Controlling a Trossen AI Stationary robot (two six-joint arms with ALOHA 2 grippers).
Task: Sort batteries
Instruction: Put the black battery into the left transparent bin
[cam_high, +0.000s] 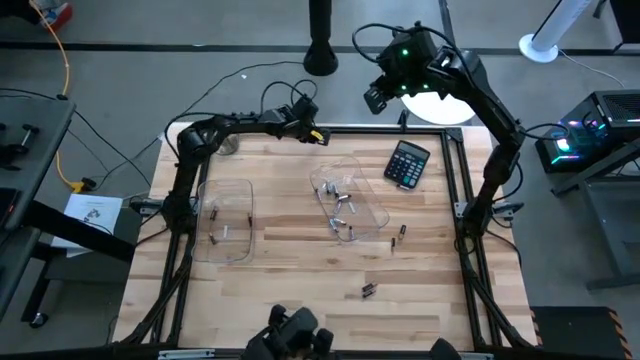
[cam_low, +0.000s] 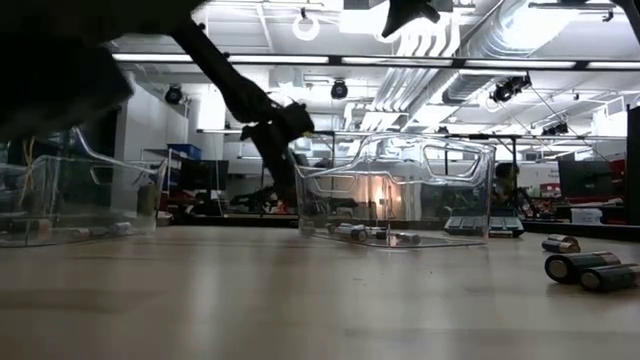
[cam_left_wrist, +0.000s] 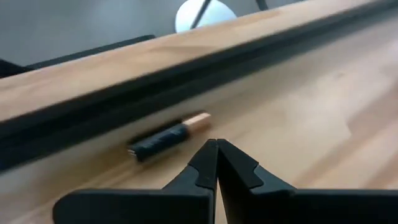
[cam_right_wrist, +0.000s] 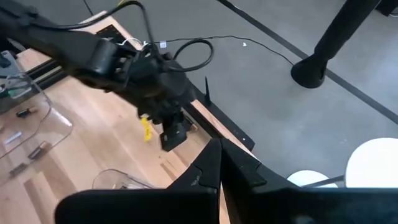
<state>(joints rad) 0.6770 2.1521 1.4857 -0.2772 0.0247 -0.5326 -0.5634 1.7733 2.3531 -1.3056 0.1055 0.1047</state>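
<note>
A dark battery with a copper-coloured end (cam_left_wrist: 168, 138) lies on the wood against the black rail at the table's far edge. My left gripper (cam_left_wrist: 216, 146) (cam_high: 312, 133) is shut and hovers just beside it, low over the far edge, without touching. More batteries lie in the middle clear tray (cam_high: 348, 200) (cam_low: 395, 190) and the left clear tray (cam_high: 225, 220). Loose batteries lie on the table (cam_high: 403, 233) (cam_high: 368, 290) (cam_low: 585, 268). My right gripper (cam_right_wrist: 219, 149) (cam_high: 378, 97) is shut and raised high beyond the far edge.
A black calculator (cam_high: 407, 163) lies near the far right corner. A black rail (cam_left_wrist: 155, 93) runs along the far edge. A stand's round base (cam_high: 320, 55) and a white disc (cam_high: 440, 105) sit on the floor beyond. Bare wood lies along the near edge.
</note>
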